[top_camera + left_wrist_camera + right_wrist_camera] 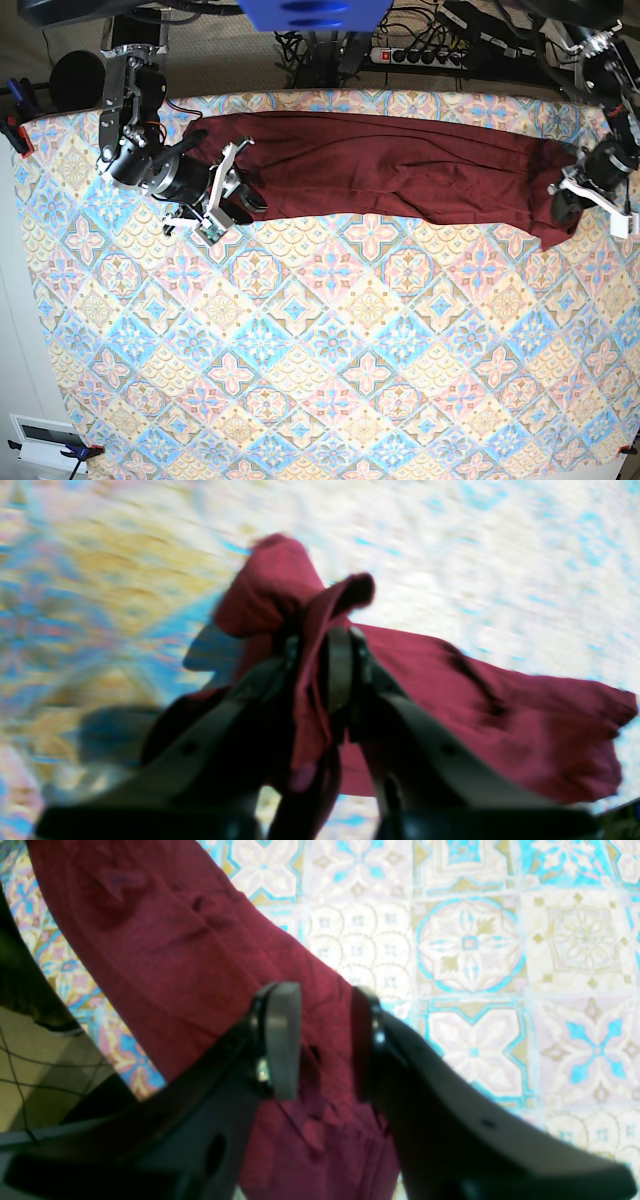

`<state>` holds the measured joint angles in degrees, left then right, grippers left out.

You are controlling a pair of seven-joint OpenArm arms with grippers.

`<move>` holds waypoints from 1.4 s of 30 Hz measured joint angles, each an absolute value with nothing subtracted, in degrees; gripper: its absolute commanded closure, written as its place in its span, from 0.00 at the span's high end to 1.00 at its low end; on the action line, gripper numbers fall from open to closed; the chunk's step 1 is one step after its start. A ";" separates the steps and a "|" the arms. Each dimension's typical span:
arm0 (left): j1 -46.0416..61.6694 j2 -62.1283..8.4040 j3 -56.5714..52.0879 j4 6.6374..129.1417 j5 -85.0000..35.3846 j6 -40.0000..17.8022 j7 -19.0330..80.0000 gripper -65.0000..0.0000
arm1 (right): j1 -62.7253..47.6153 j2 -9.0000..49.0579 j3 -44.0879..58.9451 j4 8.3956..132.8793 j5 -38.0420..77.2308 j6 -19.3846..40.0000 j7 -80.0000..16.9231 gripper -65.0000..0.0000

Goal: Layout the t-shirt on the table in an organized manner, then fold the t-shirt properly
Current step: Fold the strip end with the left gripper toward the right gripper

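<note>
Right gripper (240, 178) reaches high over the table (320, 340), jaws half apart astride the t-shirt (390, 165), grip uncertain. Maroon cloth stretches long and rumpled along the far edge to the left gripper (560, 190), pinched tight on its bunched end.

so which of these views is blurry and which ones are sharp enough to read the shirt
Left wrist view: motion-smeared; the table pattern is streaked, though the left gripper pinching the t-shirt still reads. Right wrist view: tiles crisp, the right gripper slightly soft up close. Base view: evenly lit and sharp.
</note>
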<state>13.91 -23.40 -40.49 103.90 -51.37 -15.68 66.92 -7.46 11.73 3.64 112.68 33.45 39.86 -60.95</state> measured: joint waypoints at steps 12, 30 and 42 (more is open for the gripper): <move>13.52 -11.33 -36.64 104.84 -48.29 -15.07 68.90 0.02 | -7.57 11.75 6.07 112.66 33.52 39.90 -60.93 0.26; 13.67 -5.72 -27.88 104.57 -40.99 -15.07 64.31 0.14 | -7.60 11.62 5.96 112.66 33.67 39.88 -60.95 0.26; 17.45 -13.19 -32.60 105.80 -66.35 -15.53 64.23 0.47 | -7.38 11.60 5.93 112.66 33.69 39.88 -60.93 0.26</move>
